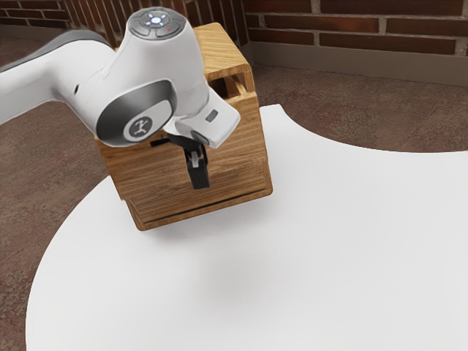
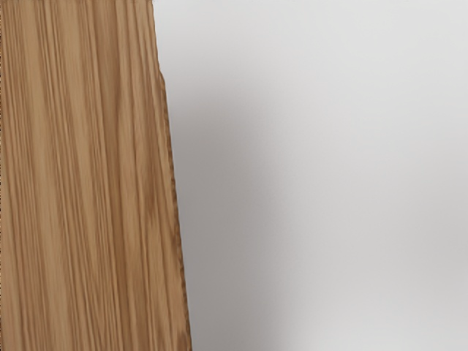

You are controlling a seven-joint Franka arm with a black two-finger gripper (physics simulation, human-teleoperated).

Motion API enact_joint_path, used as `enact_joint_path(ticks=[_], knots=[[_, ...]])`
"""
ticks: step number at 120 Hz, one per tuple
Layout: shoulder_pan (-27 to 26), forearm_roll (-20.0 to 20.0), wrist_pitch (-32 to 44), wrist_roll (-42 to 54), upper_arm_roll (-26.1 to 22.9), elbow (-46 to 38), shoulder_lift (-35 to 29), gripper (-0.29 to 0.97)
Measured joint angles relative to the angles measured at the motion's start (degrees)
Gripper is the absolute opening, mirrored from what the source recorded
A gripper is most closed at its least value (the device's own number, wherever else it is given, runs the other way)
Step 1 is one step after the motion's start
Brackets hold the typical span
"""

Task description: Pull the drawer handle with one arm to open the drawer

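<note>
Judging by the cabinet's front, the opening is reckoned as well begun. The wooden drawer cabinet (image 1: 219, 44) is seen just behind the gripper (image 1: 198, 181), and its drawer front (image 1: 234, 164) is seen standing out from the frame around it, with a dark gap above it at the upper right. The gripper is hung point-down close against that front; whether it is wide, narrow or closed on anything cannot be told, since it is viewed edge-on. A short dark bar (image 1: 174, 139) is seen just above the gripper; it may be the drawer handle, but this cannot be confirmed. What is left, by this reading, is a sure hold on the handle and the rest of the pull outward. In the wrist view, a wooden face (image 2: 88, 183) is shown close beneath the hand, with the white table (image 2: 329, 183) beside it. No brand or label can be read; only a circular emblem (image 1: 139, 126) is seen on the arm (image 1: 80, 80), and no letters are made out in it
</note>
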Motion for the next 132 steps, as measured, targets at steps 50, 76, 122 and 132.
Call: enact_joint_path(ticks=[50,76,122,132], knots=[[10.5,0.5,1.1,-0.3,-10.7,-0.4,1.0,0.50],[13.3,-1.2,1.4,-0.6,-11.8,0.2,4.0,0.38],[14.2,-2.4,0.5,-0.1,-12.0,4.6,5.1,0.30],[15.2,-3.1,-0.2,0.1,-13.2,5.9,5.6,0.45]])
